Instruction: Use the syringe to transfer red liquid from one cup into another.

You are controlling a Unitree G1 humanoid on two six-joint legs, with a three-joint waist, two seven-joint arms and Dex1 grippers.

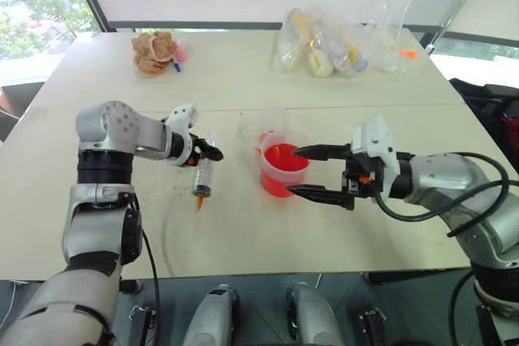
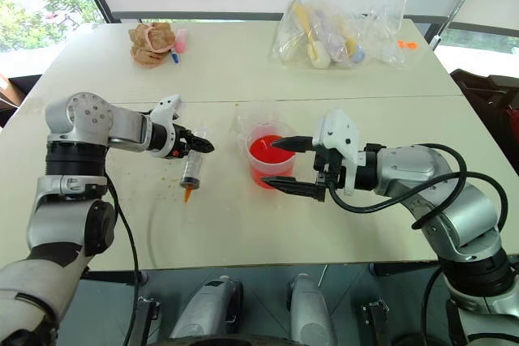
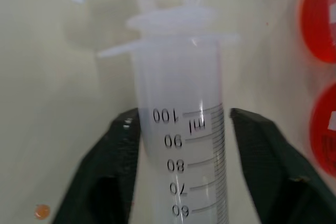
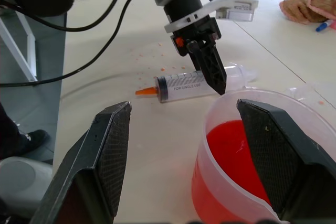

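Note:
The syringe lies flat on the table, its orange tip pointing toward the near edge. My left gripper is open over its plunger end. In the left wrist view the fingers straddle the barrel, with a gap on one side. The red beaker stands upright to the right of the syringe, with red liquid in it. My right gripper is open, with one fingertip over the beaker's right part and the other in front of the beaker. A faint clear cup seems to stand just behind the beaker.
Clear plastic bags with items inside lie at the back right of the table. A brownish bundle and a blue pen are at the back left. Small orange droplets dot the table left of the syringe.

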